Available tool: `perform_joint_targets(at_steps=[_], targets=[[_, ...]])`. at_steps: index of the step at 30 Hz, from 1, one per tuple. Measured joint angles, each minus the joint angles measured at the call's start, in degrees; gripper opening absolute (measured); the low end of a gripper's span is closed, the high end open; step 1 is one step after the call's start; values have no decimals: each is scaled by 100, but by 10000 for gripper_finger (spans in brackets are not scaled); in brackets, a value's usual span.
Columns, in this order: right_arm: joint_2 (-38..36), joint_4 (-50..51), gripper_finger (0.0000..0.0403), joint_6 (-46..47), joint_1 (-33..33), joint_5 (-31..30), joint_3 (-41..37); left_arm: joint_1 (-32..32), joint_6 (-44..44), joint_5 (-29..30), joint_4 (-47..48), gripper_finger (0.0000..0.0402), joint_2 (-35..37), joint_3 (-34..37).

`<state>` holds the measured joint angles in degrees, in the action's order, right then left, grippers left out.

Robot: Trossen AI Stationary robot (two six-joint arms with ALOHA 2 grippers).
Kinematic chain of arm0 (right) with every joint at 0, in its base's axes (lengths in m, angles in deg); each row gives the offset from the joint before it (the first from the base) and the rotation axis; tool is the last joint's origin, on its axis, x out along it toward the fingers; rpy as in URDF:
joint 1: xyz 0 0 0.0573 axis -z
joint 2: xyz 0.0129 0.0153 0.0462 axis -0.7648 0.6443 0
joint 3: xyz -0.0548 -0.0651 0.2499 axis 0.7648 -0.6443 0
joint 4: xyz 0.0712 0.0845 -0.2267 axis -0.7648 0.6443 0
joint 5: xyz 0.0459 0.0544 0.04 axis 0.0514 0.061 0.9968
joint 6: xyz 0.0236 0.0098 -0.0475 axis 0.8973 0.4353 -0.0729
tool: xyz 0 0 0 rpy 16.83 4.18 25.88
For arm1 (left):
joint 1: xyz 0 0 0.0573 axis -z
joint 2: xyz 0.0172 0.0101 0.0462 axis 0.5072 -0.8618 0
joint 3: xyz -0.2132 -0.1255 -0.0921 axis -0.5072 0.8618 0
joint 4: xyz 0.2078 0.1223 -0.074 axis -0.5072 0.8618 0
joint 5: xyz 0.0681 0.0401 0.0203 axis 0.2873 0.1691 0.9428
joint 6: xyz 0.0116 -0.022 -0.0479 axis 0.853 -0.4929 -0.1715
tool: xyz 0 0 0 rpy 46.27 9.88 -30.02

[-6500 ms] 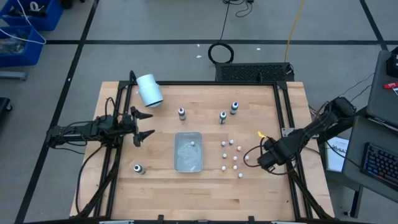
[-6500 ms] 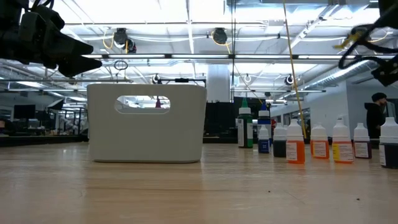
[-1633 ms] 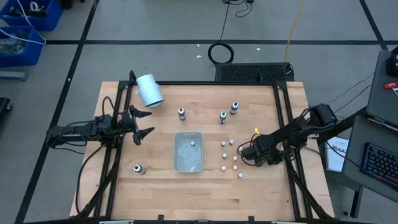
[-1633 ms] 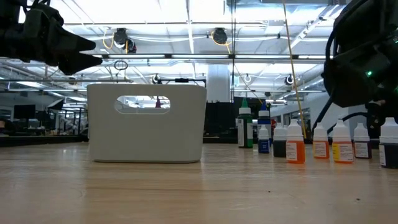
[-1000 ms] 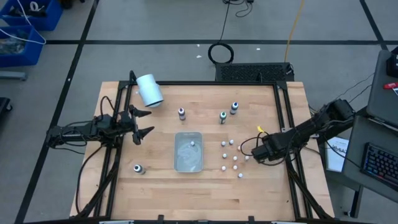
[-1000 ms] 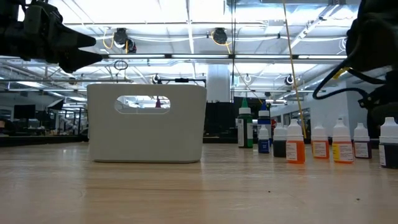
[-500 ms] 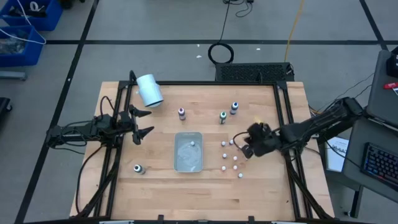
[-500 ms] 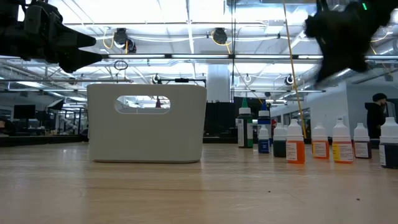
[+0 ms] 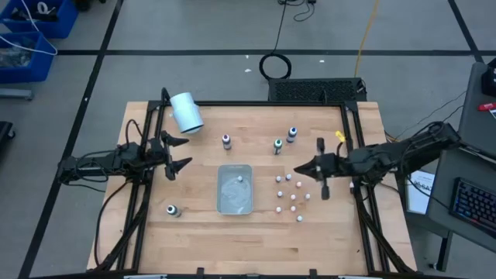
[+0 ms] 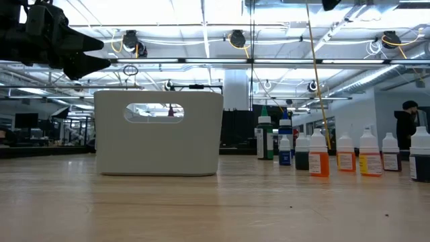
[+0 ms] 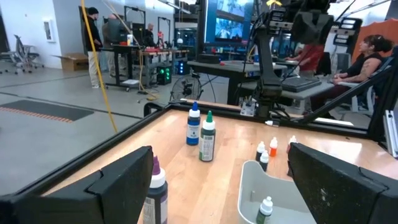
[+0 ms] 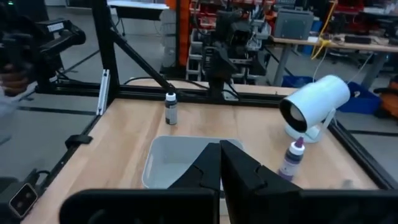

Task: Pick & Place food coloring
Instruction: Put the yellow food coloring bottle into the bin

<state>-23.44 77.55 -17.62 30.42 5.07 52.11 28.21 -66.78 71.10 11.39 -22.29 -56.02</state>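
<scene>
Progress: 1 food coloring bottle (image 9: 240,179) sits in the tray (image 9: 235,203); the rest stand scattered on the surface (image 9: 201,232). Right gripper (image 9: 298,170) hovers over the right cluster, fingers pressed together, empty. Left gripper (image 9: 180,153) waits at left, fingers spread.

grey floor (image 9: 217,31) crossed by dark lines surrounds the wooden counter (image 9: 201,232); blue bins (image 9: 31,35) sit in a corner; ceiling strip lights (image 10: 201,27) glow; seemingly seated people (image 11: 367,56) at desks.

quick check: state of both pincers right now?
Left pincer: open, holding nothing, waiting at the table's left edge.
Right pincer: shut, holding nothing, above the cluster of food coloring bottles.
</scene>
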Motion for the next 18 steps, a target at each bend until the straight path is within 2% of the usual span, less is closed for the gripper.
perform_joint_targets(at_steps=[10,18], targets=[[-689,252,0,-337,1,96,-478,0,-135,149,158,365,0,0],[-817,106,12,112,2,96,-715,0,-319,153,113,365,0,0]])
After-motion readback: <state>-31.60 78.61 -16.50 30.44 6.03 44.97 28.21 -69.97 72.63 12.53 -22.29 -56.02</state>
